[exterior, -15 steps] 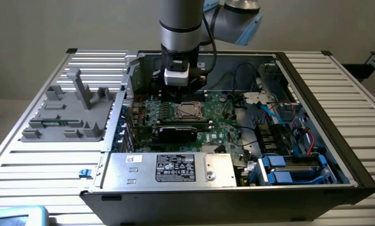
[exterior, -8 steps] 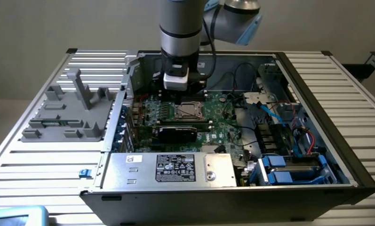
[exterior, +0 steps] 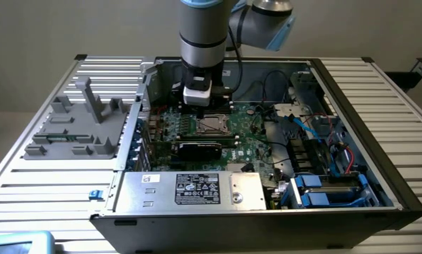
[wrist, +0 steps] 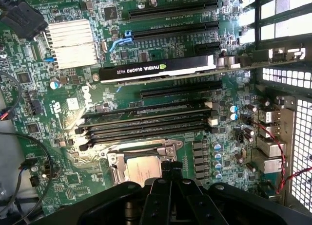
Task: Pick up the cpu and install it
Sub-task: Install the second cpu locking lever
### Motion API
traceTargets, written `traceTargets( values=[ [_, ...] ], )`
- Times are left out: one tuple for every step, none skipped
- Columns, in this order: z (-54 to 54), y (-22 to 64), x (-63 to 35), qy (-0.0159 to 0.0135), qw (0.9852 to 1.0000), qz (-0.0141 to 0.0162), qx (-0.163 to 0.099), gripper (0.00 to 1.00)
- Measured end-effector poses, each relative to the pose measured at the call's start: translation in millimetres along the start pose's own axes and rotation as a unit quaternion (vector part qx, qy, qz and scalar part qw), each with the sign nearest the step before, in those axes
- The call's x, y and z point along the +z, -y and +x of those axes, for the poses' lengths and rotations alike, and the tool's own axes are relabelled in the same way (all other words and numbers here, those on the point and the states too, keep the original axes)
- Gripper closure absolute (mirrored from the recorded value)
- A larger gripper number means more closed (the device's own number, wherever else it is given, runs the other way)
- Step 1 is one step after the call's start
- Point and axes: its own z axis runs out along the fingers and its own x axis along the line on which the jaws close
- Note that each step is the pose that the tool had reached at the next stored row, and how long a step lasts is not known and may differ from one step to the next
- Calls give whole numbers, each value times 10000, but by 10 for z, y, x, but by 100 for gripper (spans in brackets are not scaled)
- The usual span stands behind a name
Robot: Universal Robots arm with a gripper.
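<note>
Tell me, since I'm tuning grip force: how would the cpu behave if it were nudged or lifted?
The cpu looks flat and rigid, so it probably won't flex or roll. Its shiny metal top may be slippery. Sitting within the socket frame beside the end effector, it would likely resist sideways pushes. It probably weighs little.

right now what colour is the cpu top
Shiny silver-grey, seated in the socket; clearest in the wrist view: cpu.

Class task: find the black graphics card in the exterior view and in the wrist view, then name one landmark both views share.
Exterior view: the graphics card lies on the motherboard in the open case, just in front of the socket below the gripper.
Wrist view: the graphics card runs across the board, beyond the memory slots.
Shared landmark: the metal-framed CPU socket.
</note>
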Motion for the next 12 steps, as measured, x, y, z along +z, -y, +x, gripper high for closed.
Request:
traceTargets(
  values=[
    [1, 0, 0, 0, 10000, 0, 0, 89],
    [0, 0, 0, 0, 10000, 0, 0, 89],
    [1, -3, 4, 2, 10000, 9, -1, 89],
    [2, -6, 9, 5, 10000, 30, -2, 89],
    [3, -11, 17, 10, 10000, 64, 1, 89],
    [4, -18, 22, 14, 10000, 98, 6, 89],
    [5, -24, 28, 19, 9999, 135, 12, 89],
    [6, -32, 34, 22, 9999, 158, 23, 89],
    [7, -40, 44, 23, 9999, 167, 37, 89],
    [9, -49, 55, 26, 9998, 169, 50, 89],
    [10, -54, 67, 30, 9998, 169, 62, 89],
    [11, -59, 76, 39, 9998, 167, 74, 89]
  ],
)
